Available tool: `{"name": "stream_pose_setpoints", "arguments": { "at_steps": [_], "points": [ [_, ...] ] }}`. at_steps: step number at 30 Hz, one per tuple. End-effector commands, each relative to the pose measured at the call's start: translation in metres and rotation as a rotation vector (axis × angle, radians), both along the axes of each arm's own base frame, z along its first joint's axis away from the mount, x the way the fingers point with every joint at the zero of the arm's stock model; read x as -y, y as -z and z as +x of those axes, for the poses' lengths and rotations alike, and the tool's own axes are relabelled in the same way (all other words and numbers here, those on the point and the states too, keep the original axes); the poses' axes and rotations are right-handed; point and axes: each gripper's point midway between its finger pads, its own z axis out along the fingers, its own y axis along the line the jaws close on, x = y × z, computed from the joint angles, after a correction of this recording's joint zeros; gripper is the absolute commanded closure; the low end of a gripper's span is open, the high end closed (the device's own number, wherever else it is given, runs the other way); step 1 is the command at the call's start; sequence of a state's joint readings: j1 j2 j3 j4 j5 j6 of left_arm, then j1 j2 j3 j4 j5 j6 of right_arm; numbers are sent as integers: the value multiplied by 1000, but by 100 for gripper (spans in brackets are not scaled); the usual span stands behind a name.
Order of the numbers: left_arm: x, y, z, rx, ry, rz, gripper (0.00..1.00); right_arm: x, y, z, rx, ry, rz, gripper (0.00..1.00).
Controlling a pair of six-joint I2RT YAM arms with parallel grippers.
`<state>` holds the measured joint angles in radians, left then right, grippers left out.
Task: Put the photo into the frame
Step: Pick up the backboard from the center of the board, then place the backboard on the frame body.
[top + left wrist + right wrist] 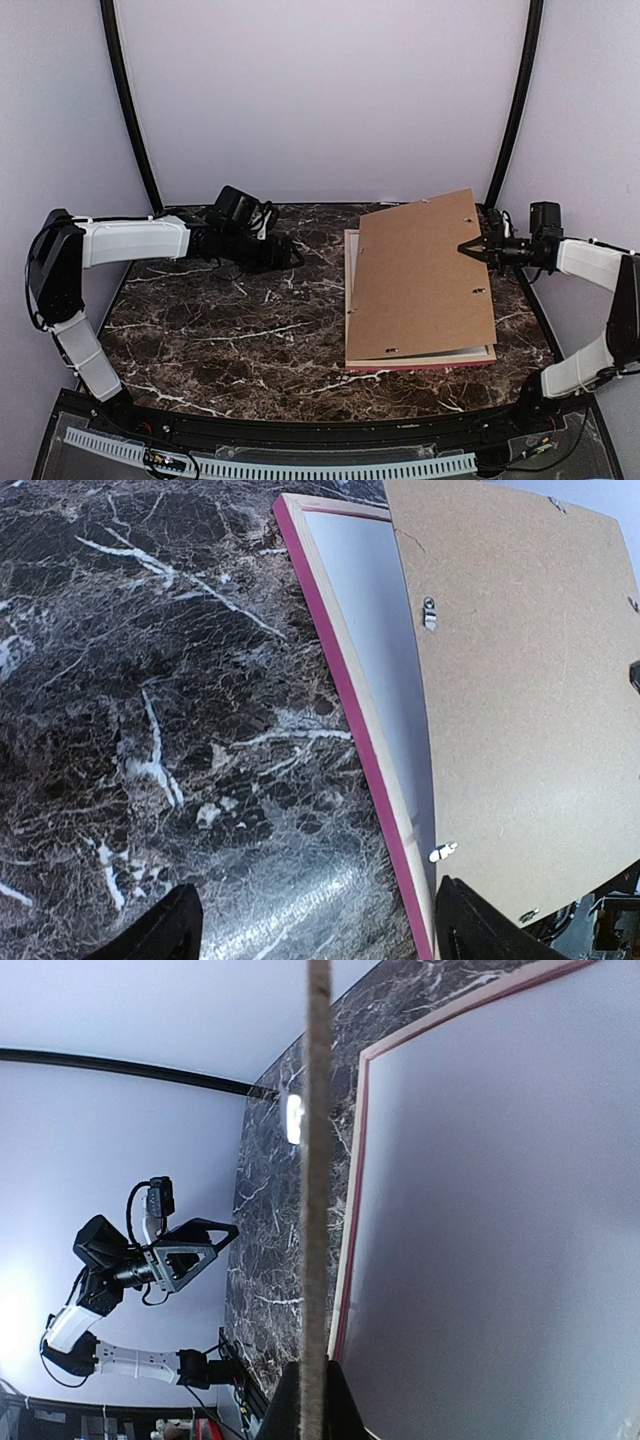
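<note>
The frame (420, 363) lies face down at the right of the marble table, pink edge below, pale wood sides up; it also shows in the left wrist view (350, 695) and the right wrist view (350, 1240). A plain pale sheet (375, 620) fills its inside. The cat print's picture side shows nowhere. My right gripper (472, 248) is shut on the right edge of the brown backing board (420, 275), holding it tilted above the frame; the right wrist view sees the board edge-on (318, 1160) between my fingers (312, 1375). My left gripper (290, 255) is open and empty, hovering over bare table left of the frame (315, 930).
Small metal turn clips (430, 613) sit on the backing board. Black curved poles (130, 110) and white walls close in the back and sides. Dark marble table (220, 330) lies between the left gripper and the frame.
</note>
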<state>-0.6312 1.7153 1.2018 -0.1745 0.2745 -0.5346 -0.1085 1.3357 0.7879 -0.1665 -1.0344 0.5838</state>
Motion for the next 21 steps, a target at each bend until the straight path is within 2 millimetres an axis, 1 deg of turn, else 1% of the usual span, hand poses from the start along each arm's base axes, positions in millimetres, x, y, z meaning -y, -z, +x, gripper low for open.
{"name": "stream_pose_setpoints", "arguments": {
  "at_steps": [1,4,10,18,21],
  "points": [
    [9,4,6,-13,43,12,18,3,-12,-5,32,-55,7,100],
    [14,9,8,-20,56,10,18,11,-9,0,22,-45,-8,100],
    [19,19,11,-34,81,12,18,15,3,10,-17,-65,-28,100],
    [28,28,8,-72,107,-15,18,20,11,35,-38,-73,3,100],
    [30,29,9,-78,110,-17,18,22,11,45,-38,-69,10,100]
  ]
}}
